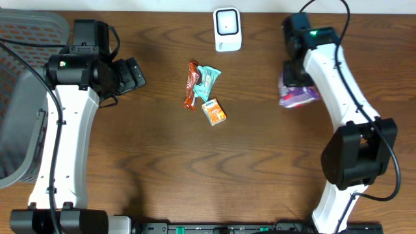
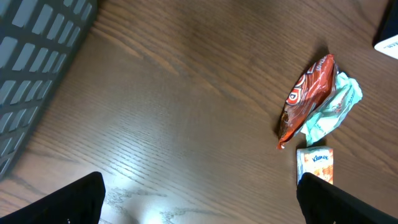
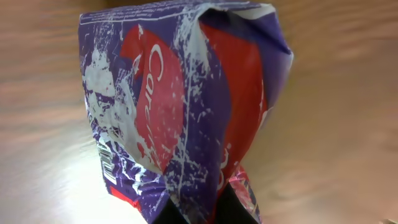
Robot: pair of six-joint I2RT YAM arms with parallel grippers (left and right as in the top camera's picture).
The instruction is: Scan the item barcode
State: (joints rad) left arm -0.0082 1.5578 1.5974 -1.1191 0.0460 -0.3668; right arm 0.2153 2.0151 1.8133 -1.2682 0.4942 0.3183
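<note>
**On the right side of the counter, the purple packet sits in a closed tool**

Nearest the robot's base, at the middle of the wooden counter (image 1: 162, 169), lies a small orange tissue pack (image 1: 214, 111). Just beyond it, at 11 o'clock, a red-orange snack wrapper (image 1: 191, 85) lies lengthwise, and a crumpled teal packet (image 1: 208, 78) touches its right side.

At 3 o'clock from this cluster and well apart from it is the purple packet (image 1: 298, 96), which has red panels and white lettering. The right tool (image 3: 193, 214) is clamped on its lower end. In the right wrist view the crinkled packet (image 3: 180, 118) fills the picture, with thin black bars (image 3: 107, 163) printed near its lower left edge. It is held clear of the counter.

At 9 o'clock from the cluster the left tool (image 1: 135, 73) holds nothing, its fingers spread wide. A grey mesh basket (image 1: 19, 97) sits past it at the counter's left edge.

Farthest off, at 12 o'clock, a white scanner (image 1: 227, 29) stands at the far edge.
</note>
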